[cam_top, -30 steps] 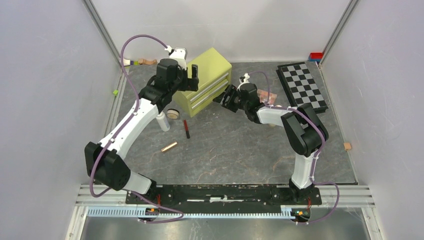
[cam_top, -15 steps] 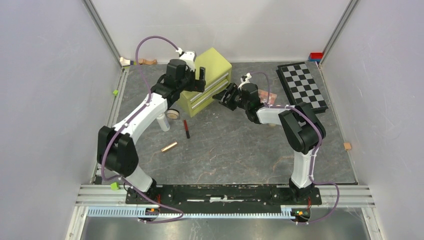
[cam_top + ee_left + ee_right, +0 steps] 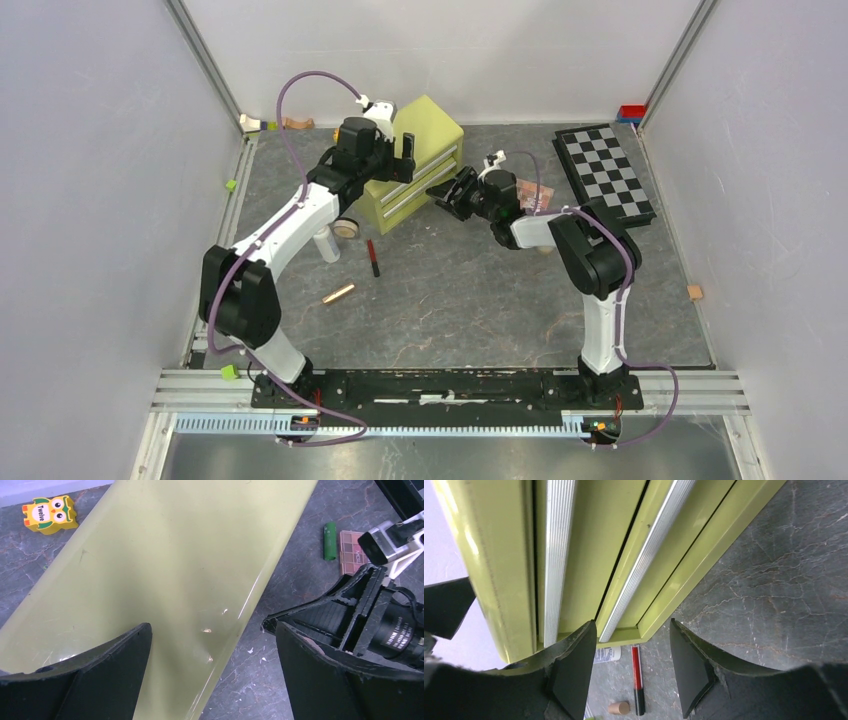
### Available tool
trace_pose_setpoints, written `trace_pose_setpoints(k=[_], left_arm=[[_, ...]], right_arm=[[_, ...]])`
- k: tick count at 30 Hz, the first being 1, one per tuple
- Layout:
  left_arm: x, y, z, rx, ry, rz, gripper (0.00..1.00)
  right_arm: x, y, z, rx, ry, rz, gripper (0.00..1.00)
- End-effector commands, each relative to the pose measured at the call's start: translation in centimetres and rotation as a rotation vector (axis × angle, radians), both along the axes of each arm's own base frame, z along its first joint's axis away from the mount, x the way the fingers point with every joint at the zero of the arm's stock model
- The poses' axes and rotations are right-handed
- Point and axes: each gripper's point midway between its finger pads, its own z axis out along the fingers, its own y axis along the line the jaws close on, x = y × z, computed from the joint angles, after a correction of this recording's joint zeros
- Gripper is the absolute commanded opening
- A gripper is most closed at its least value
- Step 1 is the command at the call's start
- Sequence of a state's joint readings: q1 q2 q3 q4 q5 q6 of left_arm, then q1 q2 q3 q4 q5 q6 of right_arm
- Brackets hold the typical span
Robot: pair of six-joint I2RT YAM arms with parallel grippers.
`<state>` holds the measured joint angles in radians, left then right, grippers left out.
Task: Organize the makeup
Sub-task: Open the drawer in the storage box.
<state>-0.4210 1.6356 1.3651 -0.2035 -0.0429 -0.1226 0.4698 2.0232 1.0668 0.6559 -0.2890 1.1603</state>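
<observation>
A yellow-green drawer box [image 3: 425, 135] stands at the back centre. My left gripper [image 3: 400, 160] is open and empty over its top [image 3: 165, 570]. My right gripper [image 3: 448, 195] is open and empty, facing the drawer fronts and their silver handles [image 3: 651, 545]. A white bottle [image 3: 325, 243], a round tan compact [image 3: 346, 228], a red-black pencil [image 3: 373, 257] and a rose-gold tube [image 3: 338, 294] lie left of the box. The pencil [image 3: 637, 680] shows between my right fingers. A green stick [image 3: 329, 541] and a pink-brown palette [image 3: 352, 552] lie behind the right gripper.
A chequered board [image 3: 603, 172] lies at the back right. Small toy blocks sit at the edges: an owl block [image 3: 50, 512], a red-blue one [image 3: 630, 112], a tan one [image 3: 694, 292] and green ones [image 3: 231, 184]. Grey walls enclose the table.
The left arm has swung right and forward, bringing its gripper over the box top. The right gripper has edged closer to the drawer fronts.
</observation>
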Motion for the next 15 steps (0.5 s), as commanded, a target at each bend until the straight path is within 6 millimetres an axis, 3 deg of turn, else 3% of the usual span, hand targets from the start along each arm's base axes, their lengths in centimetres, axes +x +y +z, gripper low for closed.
trace_pose_setpoints(k=[1, 15], left_arm=[[0.3, -0.3, -0.6, -0.04, 0.047, 0.025, 1.0], [0.6, -0.2, -0.8, -0.019, 0.061, 0.03, 1.0]], right_arm=[[1.1, 0.6, 0.8, 0.126, -0.018, -0.025, 0.61], [2.9, 1.4, 1.1, 0.325, -0.048, -0.052, 0.59]])
